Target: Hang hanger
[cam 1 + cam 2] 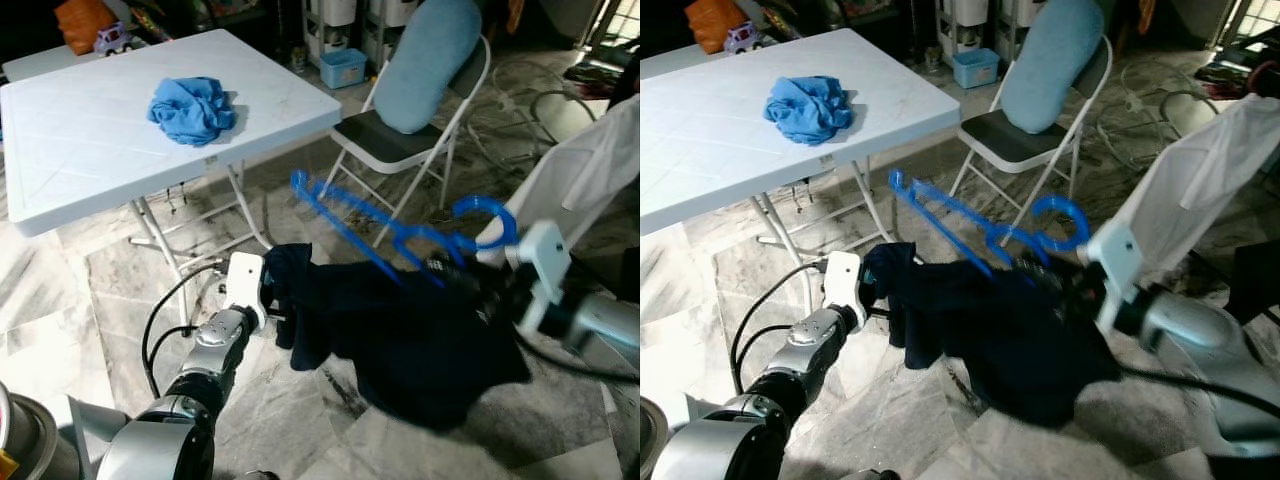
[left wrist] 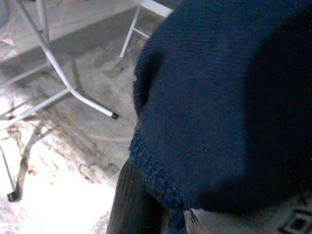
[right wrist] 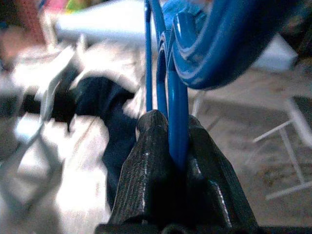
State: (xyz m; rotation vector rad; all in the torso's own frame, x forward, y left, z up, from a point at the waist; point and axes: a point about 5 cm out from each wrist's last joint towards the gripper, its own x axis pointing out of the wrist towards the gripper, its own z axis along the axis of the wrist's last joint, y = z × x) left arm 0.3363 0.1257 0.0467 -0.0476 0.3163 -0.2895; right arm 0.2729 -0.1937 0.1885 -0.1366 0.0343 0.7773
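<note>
A blue plastic hanger is held in the air above the marble floor, its hook curling up by my right gripper. The right wrist view shows both black fingers shut on the hanger's neck. A dark navy garment hangs below the hanger, between both arms. My left gripper is shut on the garment's left edge; in the left wrist view the navy knit drapes over a black finger. One hanger arm sticks out bare to the left.
A white folding table with a crumpled blue cloth stands at the left. Behind the hanger is a folding chair with a pale blue cushion. A white garment hangs at the right. Cables lie on the floor beyond.
</note>
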